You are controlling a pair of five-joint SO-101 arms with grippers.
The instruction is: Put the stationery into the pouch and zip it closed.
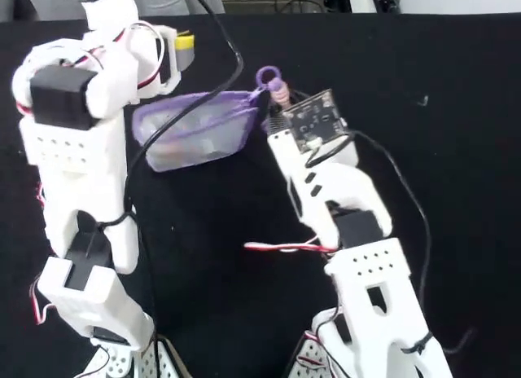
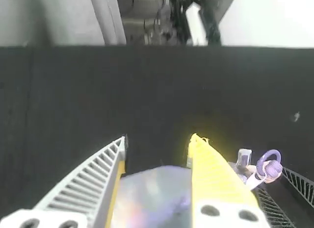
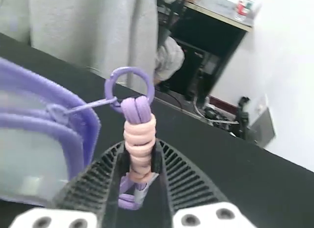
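High camera looks down; 2 wrist cameras closely share the pouch [image 1: 195, 134].

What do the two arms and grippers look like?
The left arm and right arm are blocky white plastic with black motors and cables, plus red-and-white wires. A circuit board sits on the right wrist. The left gripper has one yellow finger, one ribbed grey; the right gripper has ribbed black fingers.

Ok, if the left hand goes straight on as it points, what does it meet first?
Past the pouch at the left hand, only bare black table lies ahead to its far edge; looks free, though depth is unclear.
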